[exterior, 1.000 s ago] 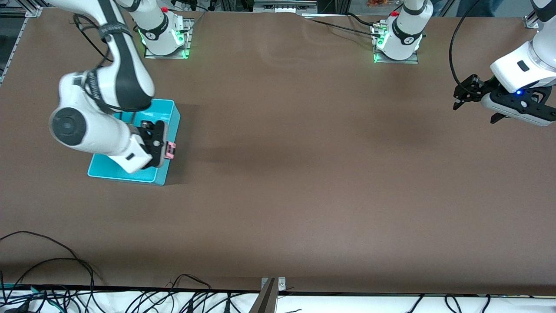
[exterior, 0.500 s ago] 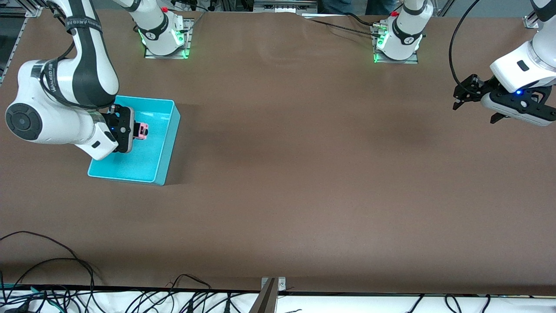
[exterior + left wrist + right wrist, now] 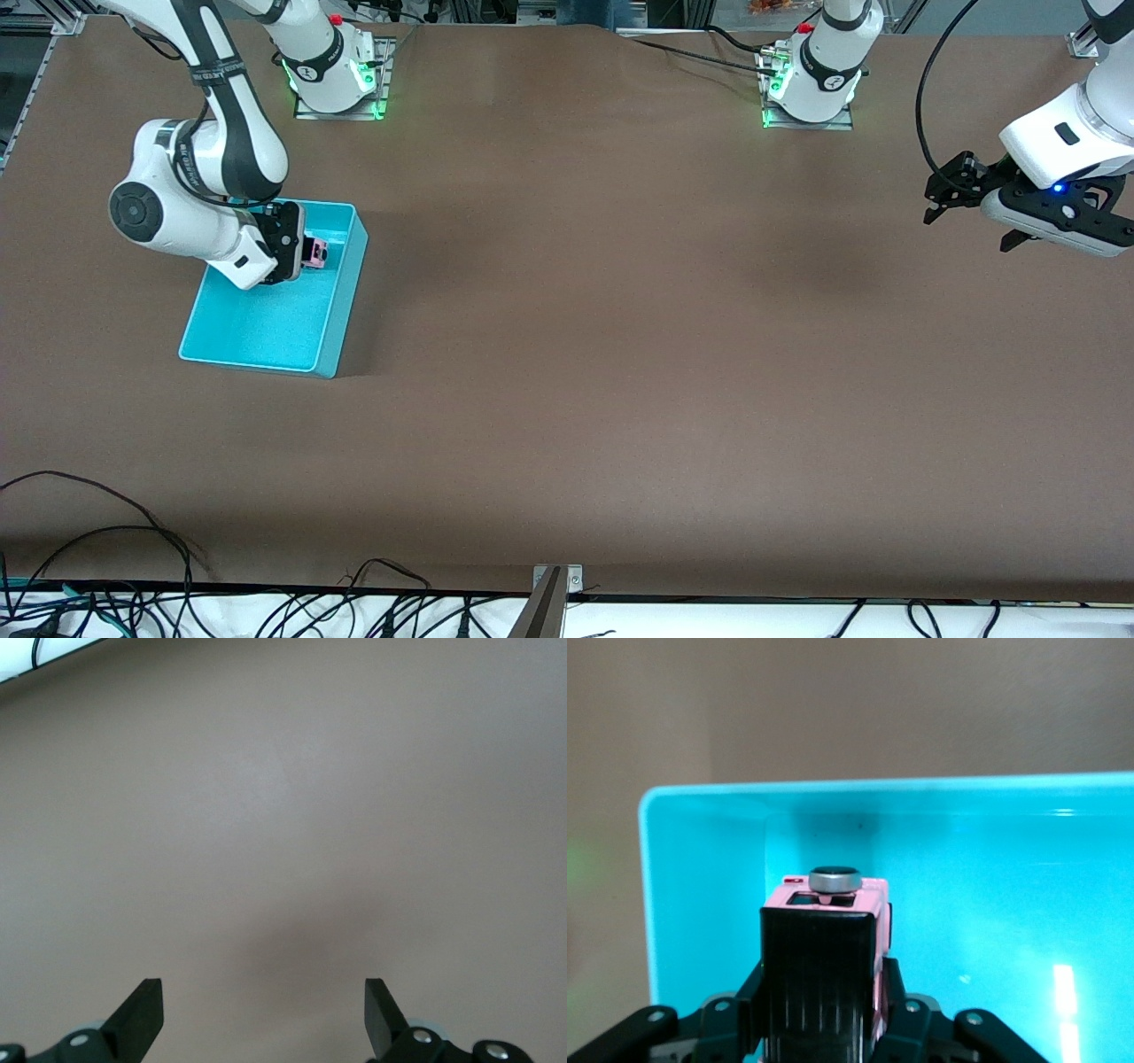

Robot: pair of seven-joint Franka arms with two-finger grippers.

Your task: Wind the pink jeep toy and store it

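Note:
My right gripper [image 3: 306,252] is shut on the pink jeep toy [image 3: 315,252] and holds it inside the cyan bin [image 3: 341,301], at the bin's end nearer the robots' bases. In the right wrist view the pink jeep toy [image 3: 873,904], with its black roof toward the camera and a spare wheel at its end, sits low in the cyan bin [image 3: 700,802] close to an inner wall. My left gripper [image 3: 941,190] is open and empty, held above the bare table at the left arm's end, where that arm waits. The left wrist view shows its open fingers [image 3: 142,1008] over bare table.
The brown table [image 3: 602,337] spreads wide around the bin. Loose black cables [image 3: 106,540] lie along the table's edge nearest the front camera. The two arm bases [image 3: 811,80] stand along the edge farthest from it.
My right gripper carried the jeep from over the bin's wall into the bin, then toward the end nearer the bases. The left arm has not moved.

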